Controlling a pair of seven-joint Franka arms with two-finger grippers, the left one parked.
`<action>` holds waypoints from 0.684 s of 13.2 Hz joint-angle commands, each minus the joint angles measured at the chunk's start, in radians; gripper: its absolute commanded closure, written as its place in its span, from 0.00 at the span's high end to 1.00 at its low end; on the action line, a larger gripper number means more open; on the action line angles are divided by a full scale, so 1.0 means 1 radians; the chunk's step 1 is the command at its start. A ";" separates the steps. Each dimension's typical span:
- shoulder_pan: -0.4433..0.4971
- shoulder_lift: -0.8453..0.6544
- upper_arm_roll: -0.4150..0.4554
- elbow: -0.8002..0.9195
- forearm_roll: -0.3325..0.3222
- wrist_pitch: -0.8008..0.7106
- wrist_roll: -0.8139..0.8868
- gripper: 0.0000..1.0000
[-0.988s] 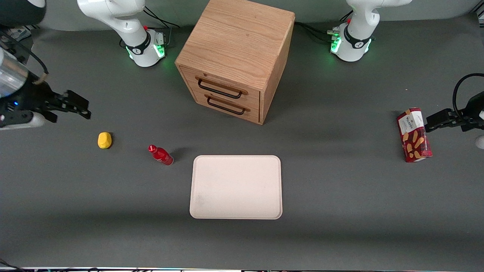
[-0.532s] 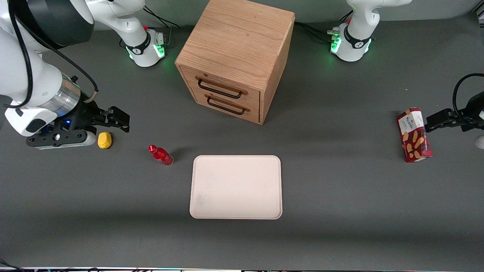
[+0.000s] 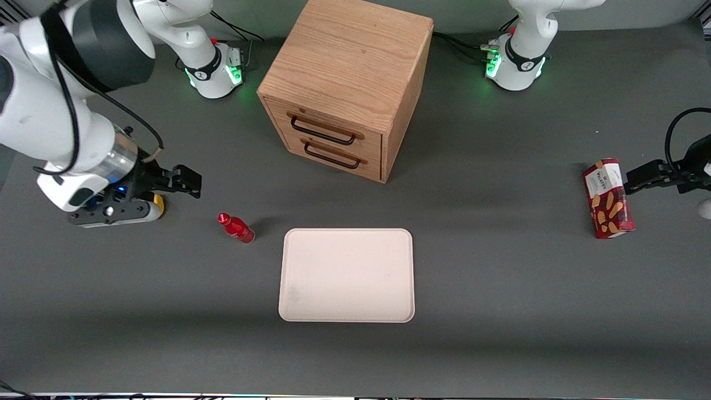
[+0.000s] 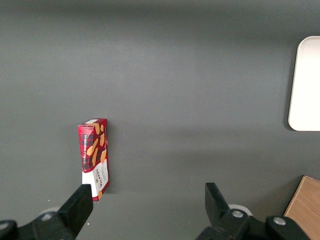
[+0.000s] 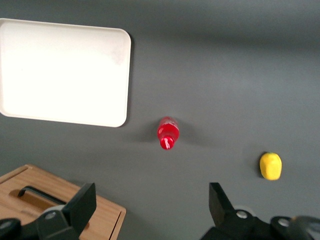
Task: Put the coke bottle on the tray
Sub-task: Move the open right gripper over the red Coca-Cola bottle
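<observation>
Coke bottle (image 3: 237, 228) stands on the dark table (image 3: 500, 289), and from the front it leans across the picture: its red cap sits toward my working end of the table and a little farther from the front camera, its base toward the tray (image 3: 346, 275). From my wrist camera I look almost straight down on the bottle (image 5: 167, 132), cap toward me, so I judge it upright or nearly so. It is small, glossy and red all over, with a narrow neck under the cap.

It sits just beside the tray's corner, apart from the rim. The tray is pale cream-pink, flat, with rounded corners.

My gripper (image 3: 186, 183) hangs above the table toward my end, well apart from the bottle, fingers (image 5: 80, 205) spread wide with nothing between them. A yellow lump (image 5: 270, 166) lies under my wrist. The wooden cabinet (image 3: 347, 83) stands farther from the front camera than the tray.
</observation>
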 commanded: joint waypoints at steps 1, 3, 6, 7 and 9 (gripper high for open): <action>0.007 -0.075 -0.010 -0.219 0.002 0.162 -0.022 1.00; 0.007 -0.075 -0.010 -0.303 -0.001 0.265 -0.023 1.00; 0.024 -0.072 -0.008 -0.442 -0.029 0.438 -0.020 1.00; 0.030 -0.071 -0.008 -0.474 -0.029 0.485 -0.019 1.00; 0.030 -0.066 -0.008 -0.540 -0.029 0.561 -0.017 1.00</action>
